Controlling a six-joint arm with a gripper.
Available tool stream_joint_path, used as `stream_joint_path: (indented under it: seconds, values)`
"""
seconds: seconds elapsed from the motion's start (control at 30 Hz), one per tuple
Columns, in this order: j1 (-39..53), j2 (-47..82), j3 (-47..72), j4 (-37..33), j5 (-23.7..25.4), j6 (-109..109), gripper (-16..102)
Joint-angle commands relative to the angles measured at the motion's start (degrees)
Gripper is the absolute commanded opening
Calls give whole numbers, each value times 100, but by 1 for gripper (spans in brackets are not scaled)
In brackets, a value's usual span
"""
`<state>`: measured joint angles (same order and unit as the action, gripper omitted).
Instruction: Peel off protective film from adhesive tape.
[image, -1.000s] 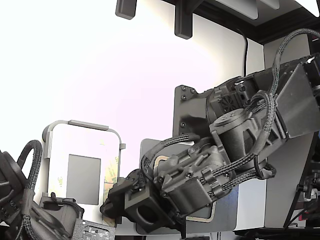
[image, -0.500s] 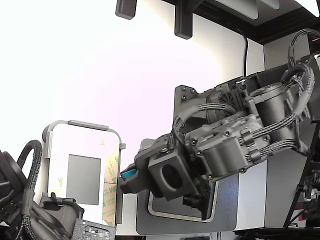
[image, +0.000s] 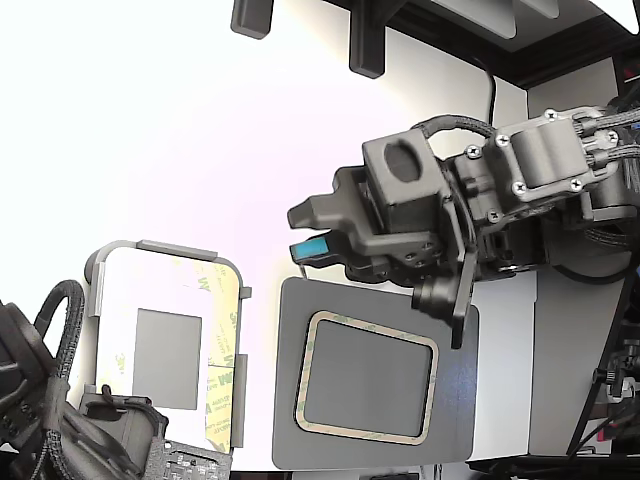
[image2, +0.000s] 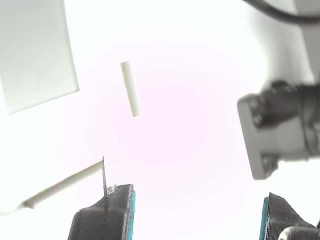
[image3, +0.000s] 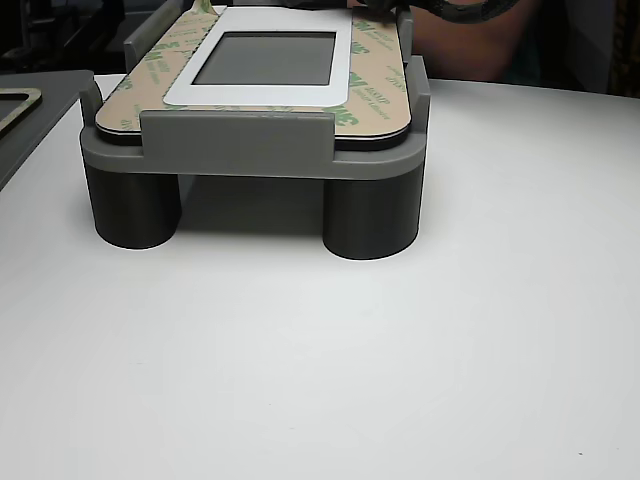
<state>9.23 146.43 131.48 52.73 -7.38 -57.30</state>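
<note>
Jaws stand apart, gripping nothing, above the white table.

Exterior view: the table surface (image: 150, 130) is heavily overexposed, burnt to near-white with a faint pink cast; the arm housing and the gripper (image: 310, 232) read dark but sharp against it. The dark plate (image: 375, 375) near the jaws is evenly lit, with no strong shadow.

Wrist view: almost wholly blown out, pink-tinged at centre. Beyond the jaws, pale shapes are washed and soft; the grey block (image2: 280, 130) to one side is blurred.

Other view: balanced, diffuse light. The grey stand (image3: 250, 150) casts a soft shadow beneath and forward. The foreground table is sharp; the background is dim.
</note>
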Motion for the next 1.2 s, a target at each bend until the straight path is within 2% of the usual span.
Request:
stream_joint_path:
  seconds: [0.0, 0.1, 0.33, 0.57, 1.17]
  values:
    - [-281, 554, 44, -158, 185, 3771, 100]
    - [-686, 932, 264, 18, 325, 5089, 100]
    - [-2408, 1187, 765, 343, -817, 5678, 100]
    - [-2769, 2294, 2004, 176, -888, 5722, 100]
    - [-2725, 2294, 1995, 202, -835, 5713, 100]
